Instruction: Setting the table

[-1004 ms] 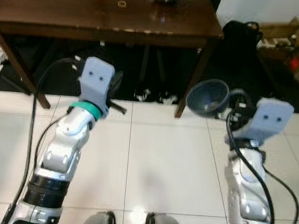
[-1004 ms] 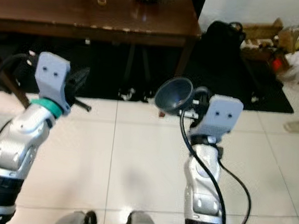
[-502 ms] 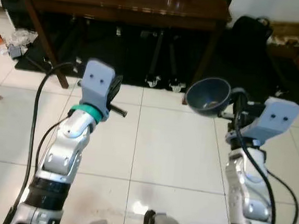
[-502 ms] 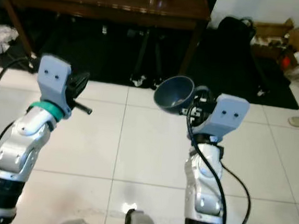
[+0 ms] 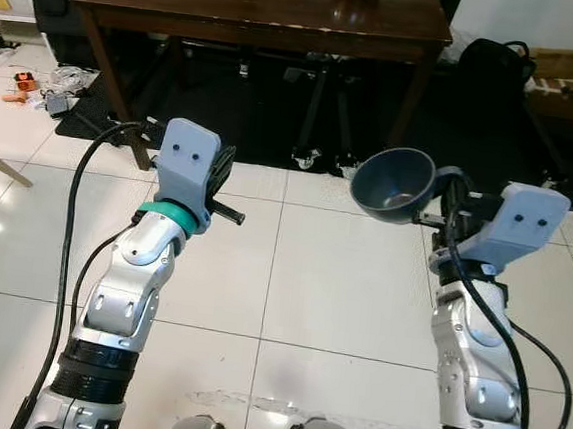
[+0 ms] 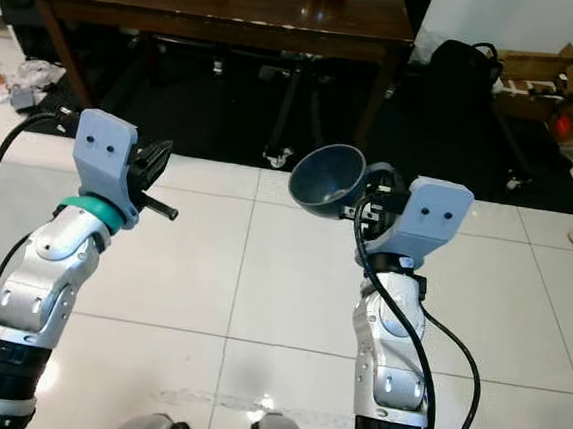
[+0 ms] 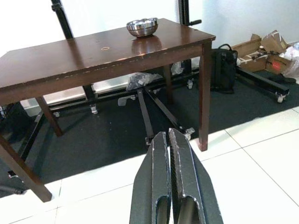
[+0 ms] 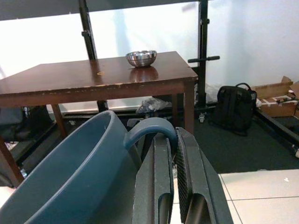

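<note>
At frame right, right gripper (image 5: 439, 216) pinches the cup (image 5: 395, 184) by its handle, clear of the table (image 5: 184, 5); left gripper (image 7: 169, 154) pressed together, empty.

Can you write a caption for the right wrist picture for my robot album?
Right gripper pinching the handle of a dark blue cup, facing a brown wooden table with a shiny metal bowl.

I see a dark blue-grey cup (image 5: 394, 183), a dark brown desk (image 5: 184, 5) carrying a shiny silver bowl (image 8: 141, 58), white floor tiles (image 5: 340, 290) — and a black mat (image 5: 532, 166) beneath.
</note>
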